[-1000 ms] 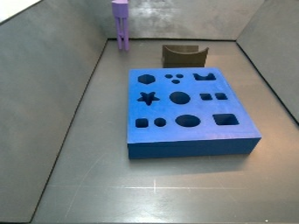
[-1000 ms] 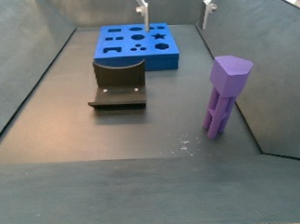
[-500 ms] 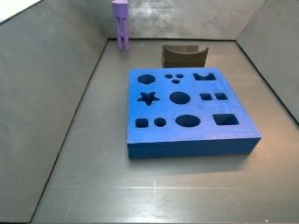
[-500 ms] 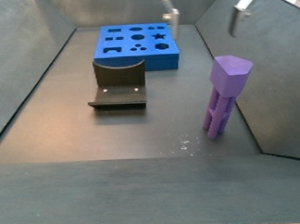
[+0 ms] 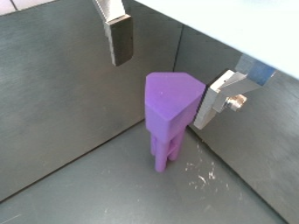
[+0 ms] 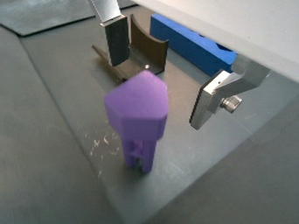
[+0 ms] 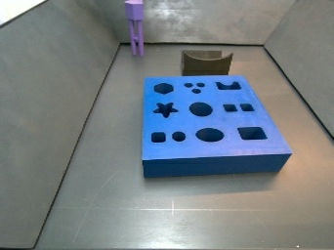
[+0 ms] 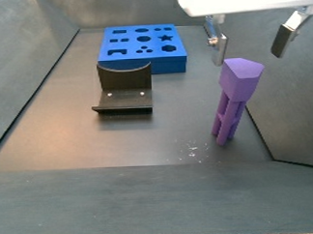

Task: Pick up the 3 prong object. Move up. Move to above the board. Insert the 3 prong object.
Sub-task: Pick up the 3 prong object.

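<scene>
The 3 prong object (image 8: 233,99) is a tall light-purple peg standing upright on its thin legs near a side wall; it also shows in a side view (image 7: 133,24) and in both wrist views (image 5: 169,118) (image 6: 139,121). My gripper (image 8: 252,34) is open and hovers just above its top, with one finger (image 5: 119,39) on each side and apart from it. In a wrist view the gripper (image 6: 162,70) straddles the peg's top. The board (image 7: 209,124) is a flat blue block with dark cut-outs, lying well away from the peg (image 8: 145,47).
A dark fixture (image 8: 124,89) stands on the floor between board and peg; it also shows in a side view (image 7: 206,62) and a wrist view (image 6: 138,51). Grey walls enclose the floor; one wall is close beside the peg.
The gripper has moved from above the board's far side toward the peg; it now hangs over the peg's top. Peg and board have not moved.
</scene>
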Available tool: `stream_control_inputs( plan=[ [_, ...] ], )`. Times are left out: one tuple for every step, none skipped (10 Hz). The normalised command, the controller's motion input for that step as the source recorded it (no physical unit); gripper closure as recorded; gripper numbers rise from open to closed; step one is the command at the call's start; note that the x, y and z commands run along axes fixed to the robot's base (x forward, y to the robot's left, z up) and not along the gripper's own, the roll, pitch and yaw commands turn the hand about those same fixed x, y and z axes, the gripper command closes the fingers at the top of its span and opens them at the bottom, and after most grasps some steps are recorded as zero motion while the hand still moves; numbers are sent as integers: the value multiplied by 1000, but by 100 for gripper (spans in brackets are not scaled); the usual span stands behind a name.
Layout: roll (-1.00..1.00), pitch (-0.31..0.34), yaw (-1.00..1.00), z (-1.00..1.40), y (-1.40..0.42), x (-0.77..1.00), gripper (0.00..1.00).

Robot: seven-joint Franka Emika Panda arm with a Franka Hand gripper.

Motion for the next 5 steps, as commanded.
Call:
stream_control_inputs(
  plan=[
    [0,0,137,-149,103,0,0],
    [29,-16,103,-274,69,-3,0],
    [106,0,80,-357,40,-46,0],
    [83,0,0,-323,97,0,0],
    [36,0,0,-291,137,0,0]
  ],
)
